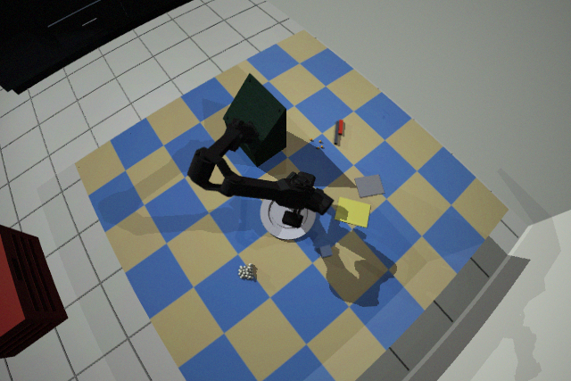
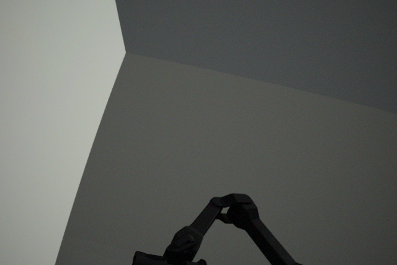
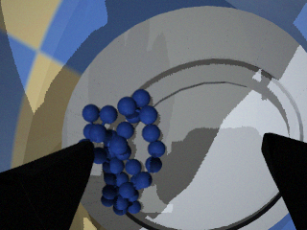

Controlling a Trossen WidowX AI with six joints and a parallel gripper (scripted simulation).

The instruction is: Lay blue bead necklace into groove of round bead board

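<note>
The blue bead necklace (image 3: 126, 190) lies bunched in a heap on the left part of the round bead board (image 3: 201, 34) (image 1: 267, 224) in the wrist view, across the left side of its ring groove. Much of the groove's left arc is hidden under the beads; the rest shows no beads. My gripper (image 3: 179, 148) (image 1: 293, 219) is open and empty above the board. Its left fingertip in the wrist view overlaps the heap's left edge; the right one is over the board's right side. The necklace cannot be made out in the top view. The exterior view shows only part of the arm.
In the top view, a yellow square (image 1: 352, 211) and a grey square (image 1: 369, 186) lie right of the board, a small blue-grey square (image 1: 325, 251) lower right, and white beads (image 1: 246, 271) lower left. A dark green block (image 1: 255, 109) stands behind; a red-handled tool (image 1: 341, 127) lies upper right.
</note>
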